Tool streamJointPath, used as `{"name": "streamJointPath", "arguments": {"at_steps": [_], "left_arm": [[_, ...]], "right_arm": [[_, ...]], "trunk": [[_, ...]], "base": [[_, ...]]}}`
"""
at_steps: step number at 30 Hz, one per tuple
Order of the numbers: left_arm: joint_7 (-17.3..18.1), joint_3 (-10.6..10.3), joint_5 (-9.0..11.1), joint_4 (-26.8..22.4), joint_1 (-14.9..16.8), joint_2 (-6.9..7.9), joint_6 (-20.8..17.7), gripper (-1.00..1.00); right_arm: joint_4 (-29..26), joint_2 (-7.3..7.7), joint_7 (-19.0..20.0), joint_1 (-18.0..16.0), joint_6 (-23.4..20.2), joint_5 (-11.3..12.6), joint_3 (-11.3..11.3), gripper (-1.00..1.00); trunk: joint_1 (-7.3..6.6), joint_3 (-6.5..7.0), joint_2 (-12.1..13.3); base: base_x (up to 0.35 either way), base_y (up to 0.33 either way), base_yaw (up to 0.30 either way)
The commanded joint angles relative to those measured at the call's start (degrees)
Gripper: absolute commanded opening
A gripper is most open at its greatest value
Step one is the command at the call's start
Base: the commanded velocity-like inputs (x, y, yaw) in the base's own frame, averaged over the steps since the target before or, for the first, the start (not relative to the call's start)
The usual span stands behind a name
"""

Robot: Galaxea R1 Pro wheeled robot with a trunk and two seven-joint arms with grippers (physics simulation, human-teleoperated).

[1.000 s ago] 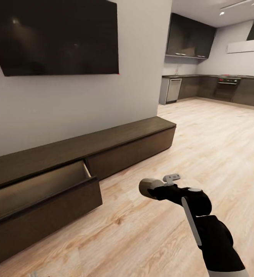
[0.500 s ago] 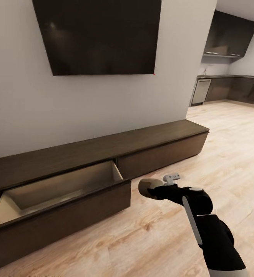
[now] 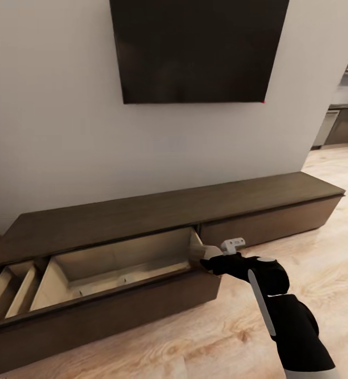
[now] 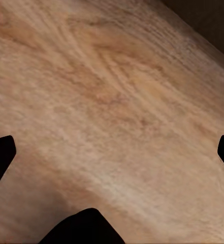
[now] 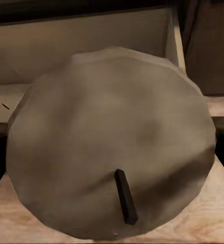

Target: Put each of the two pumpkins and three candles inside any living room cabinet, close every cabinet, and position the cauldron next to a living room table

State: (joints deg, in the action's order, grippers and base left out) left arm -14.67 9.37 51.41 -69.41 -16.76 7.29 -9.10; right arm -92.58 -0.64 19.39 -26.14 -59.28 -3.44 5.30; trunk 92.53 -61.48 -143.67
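Looking down from the head view, the right tool (image 3: 209,256) at lower centre grips a tan candle (image 3: 202,253) at the open drawer's right corner of the dark cabinet (image 3: 142,216). Right wrist view: candle (image 5: 112,142) fills centre, wick showing. Left wrist view: wooden floor (image 4: 112,101); left tool's opening, cannot tell.

A living room: wall-mounted television (image 3: 197,50) above low cabinet (image 3: 158,210).
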Motion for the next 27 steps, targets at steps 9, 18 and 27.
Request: {"name": "streamJointPath", "arguments": {"at_steps": [9, 18, 27], "left_arm": [[-0.4, -0.1, 0.4, 0.0, 0.0, 0.01, -0.2, 1.00], [-0.4, -0.2, 0.4, 0.3, 0.0, 0.01, -0.2, 1.00], [-0.4, -0.4, 0.4, 1.1, 0.1, 0.01, -0.2, 1.00]], "right_arm": [[-0.1, 0.02, 0.6, 0.0, -0.3, 0.0, -0.1, -1.00], [1.9, -0.41, 0.2, -0.4, -0.7, -0.4, 0.2, -1.00], [13.2, -0.58, 0.0, -1.1, -0.7, -6.2, -0.2, -1.00]], "trunk": [[0.02, -0.04, 0.0], [0.02, -0.06, 0.0], [0.02, -0.20, 0.0]], "base": [[0.256, 0.199, 0.295], [0.260, 0.218, 0.295], [0.210, 0.176, 0.189]]}}
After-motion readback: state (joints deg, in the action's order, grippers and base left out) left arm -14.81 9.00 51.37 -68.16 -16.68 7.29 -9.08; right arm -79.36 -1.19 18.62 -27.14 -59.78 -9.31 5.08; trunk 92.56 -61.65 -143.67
